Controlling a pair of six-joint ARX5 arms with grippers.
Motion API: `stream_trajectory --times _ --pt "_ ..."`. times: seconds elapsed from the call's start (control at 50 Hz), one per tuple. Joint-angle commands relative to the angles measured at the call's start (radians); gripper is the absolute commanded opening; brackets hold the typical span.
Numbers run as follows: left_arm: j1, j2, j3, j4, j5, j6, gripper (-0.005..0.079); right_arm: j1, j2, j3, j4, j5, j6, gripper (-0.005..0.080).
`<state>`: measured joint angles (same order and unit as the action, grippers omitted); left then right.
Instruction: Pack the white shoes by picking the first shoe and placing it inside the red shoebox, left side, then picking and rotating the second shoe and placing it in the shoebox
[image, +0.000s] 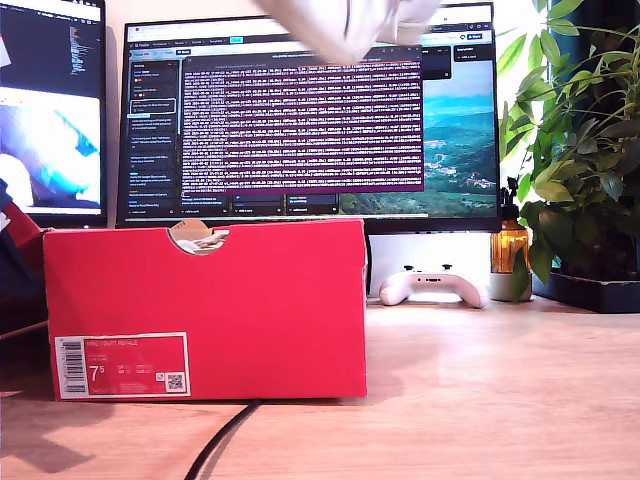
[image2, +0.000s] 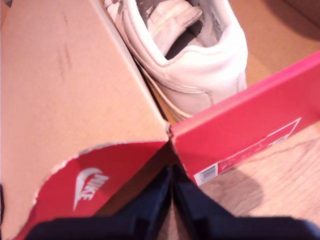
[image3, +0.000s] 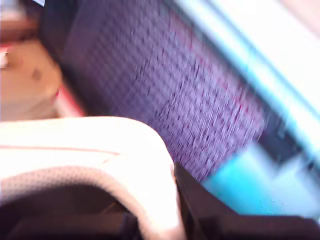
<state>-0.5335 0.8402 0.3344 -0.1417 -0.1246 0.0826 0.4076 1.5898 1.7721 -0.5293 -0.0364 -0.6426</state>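
Red shoebox (image: 205, 310) near camera – one shoe (image2: 190, 55) inside; my first gripper (image2: 172, 200) closed, empty. Second shoe (image3: 100, 150) aloft, apparently clamped by my second gripper (image3: 165, 210) – placement left.

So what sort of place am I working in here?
Most likely a home or office computer desk: a wide monitor showing terminal text, a white game controller on the wooden desktop, and a potted plant.

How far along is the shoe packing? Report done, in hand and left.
Done: one white shoe lies inside the red shoebox. In hand: my second hand grips the other shoe, which shows blurred at the top of the exterior view. Left: lowering it into the box. My first hand is shut and empty.
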Motion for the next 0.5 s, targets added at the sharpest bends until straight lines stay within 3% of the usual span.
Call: stream_trajectory --times 0.0,0.28,0.48 --pt "0.001 0.004 0.010 0.008 0.001 -0.004 -0.0019 0.022 0.040 0.030 0.047 0.006 -0.035 -0.0013" --pt "0.001 0.004 0.010 0.008 0.001 -0.004 -0.0019 0.080 0.133 0.030 0.137 0.064 -0.243 -0.0013" --pt "0.001 0.004 0.010 0.008 0.002 -0.004 -0.0019 0.099 0.185 0.030 0.175 0.070 -0.274 -0.0013"
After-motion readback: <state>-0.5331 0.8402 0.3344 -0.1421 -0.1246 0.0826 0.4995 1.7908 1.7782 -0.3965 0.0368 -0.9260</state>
